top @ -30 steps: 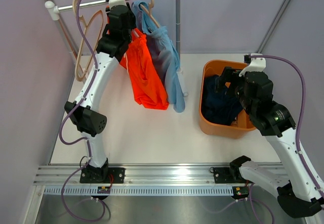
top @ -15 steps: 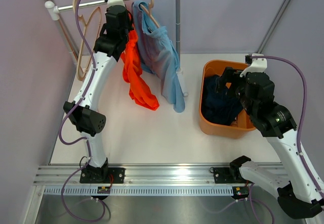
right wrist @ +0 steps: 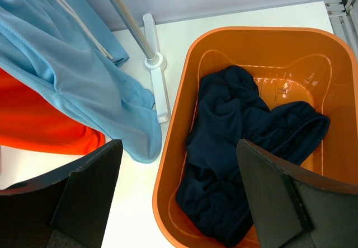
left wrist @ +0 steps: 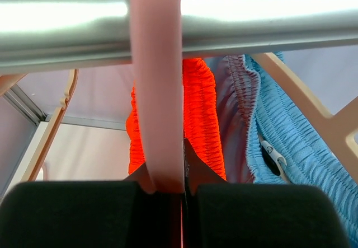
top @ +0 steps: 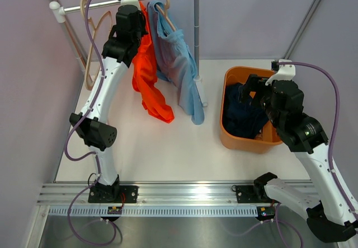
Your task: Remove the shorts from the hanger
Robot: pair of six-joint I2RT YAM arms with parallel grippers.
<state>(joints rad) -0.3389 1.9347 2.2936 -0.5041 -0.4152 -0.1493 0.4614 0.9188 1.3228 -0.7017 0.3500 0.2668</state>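
Clamping left pincer (left wrist: pixel 182 195) on pink hanger (left wrist: pixel 155 91) at rail (left wrist: pixel 251 18), upper left, presumably for unhooking orange shorts (top: pixel 146 74); leaving light blue shorts (top: pixel 182 74) draped beside; holding right pincer (right wrist: pixel 178 146) wide apart above bin (right wrist: pixel 263 31) containing navy shorts (right wrist: pixel 240 141).

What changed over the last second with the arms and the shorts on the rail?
The left gripper stayed at the rail and closed on the hanger carrying the orange shorts, which drew in from a spread drape to a narrow bunch. Unchanged: the light blue shorts still hang beside them, and the right gripper stays open over the basket holding the navy shorts.
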